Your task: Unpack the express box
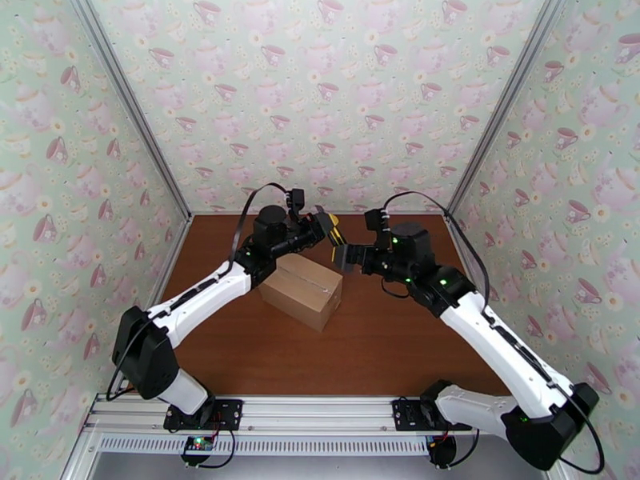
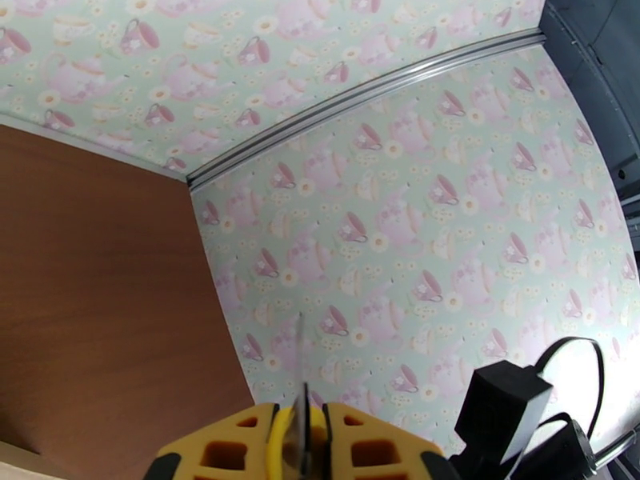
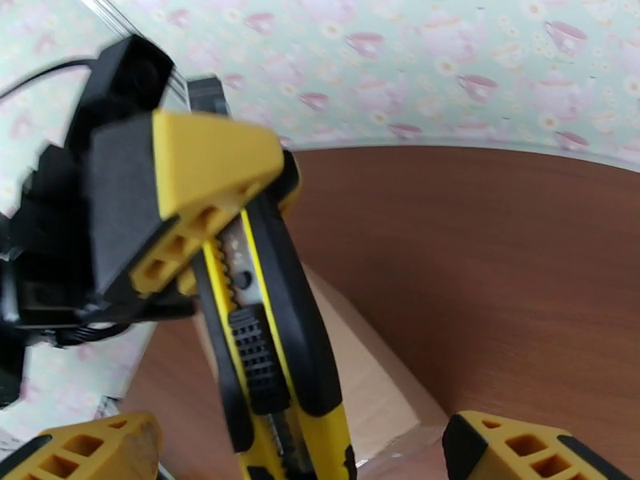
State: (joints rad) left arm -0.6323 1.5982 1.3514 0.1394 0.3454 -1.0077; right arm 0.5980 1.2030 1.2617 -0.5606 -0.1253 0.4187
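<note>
We see box (image 1: pixel 302 291) mid surface (image 1: pixel 384 346), flaps shut, long axis slanting far-left to near-right. Left claw (image 1: pixel 326 226) above box's far edge, clamped on yellow-black knife (image 3: pixel 272 338). Right claw (image 3: pixel 304 458) gaping wide, fingers either side of knife handle, contact unclear.

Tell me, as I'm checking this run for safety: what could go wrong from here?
1. The left gripper pinches the utility knife near its front, with the blade sticking out. The right gripper stands open around it. A mistimed handover could drop it onto the express box.
2. Both grippers sit close together above the box, so they might knock each other.
</note>
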